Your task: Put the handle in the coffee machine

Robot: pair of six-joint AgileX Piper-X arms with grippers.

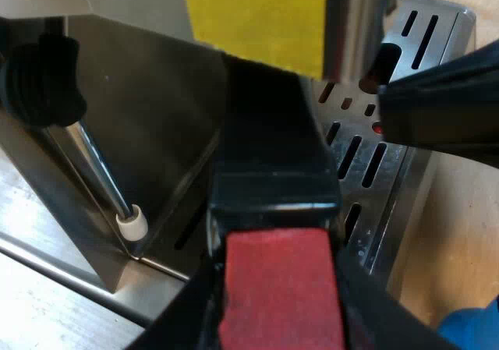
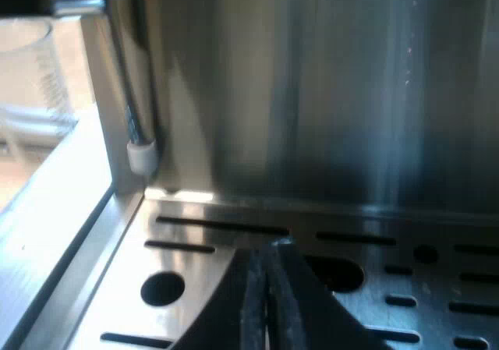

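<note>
Handle [image 1: 273, 171] lay long-ways, pointing away from my left arm toward the espresso machine [image 1: 156, 116], its red end nearest. My left end effector [image 1: 279, 295] was clamped on that red end, over the steel drip tray [image 1: 366, 163]. My right end effector [image 2: 265, 303] had its fingers together, low over the tray by the steam wand [image 2: 142, 151]. Pale wood counter [image 1: 460, 233] sat beside the machine.

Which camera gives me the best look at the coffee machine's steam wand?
The left wrist view: the steam wand runs close by at full length, from its black grip down to its white tip. The right wrist view shows it farther off, tube and tip, at the drip tray's corner.
</note>
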